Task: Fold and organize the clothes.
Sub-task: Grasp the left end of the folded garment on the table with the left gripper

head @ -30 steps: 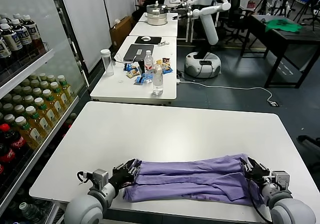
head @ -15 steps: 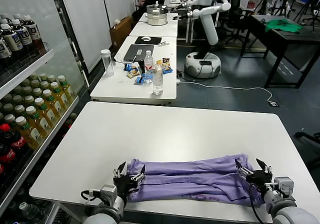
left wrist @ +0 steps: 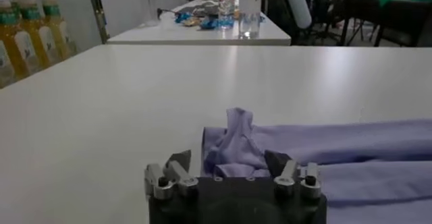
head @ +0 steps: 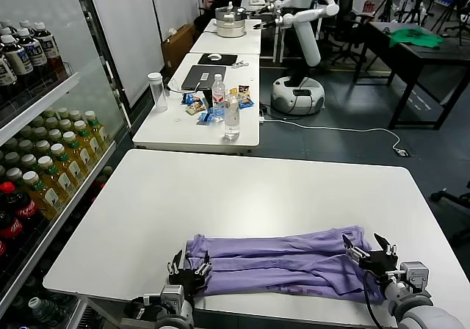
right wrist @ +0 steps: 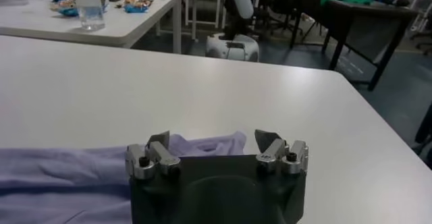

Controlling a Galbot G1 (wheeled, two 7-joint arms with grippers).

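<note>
The head camera looked forward and down over the white table, while both wrist cameras sat low and close, facing across the same tabletop.

Robotics lab w/ mock shop corner: white humanoid robot on wheeled base in background, rows of white worktables, cables on floor, drinks fridge stocked w/ bottles at left, office chairs behind.
</note>
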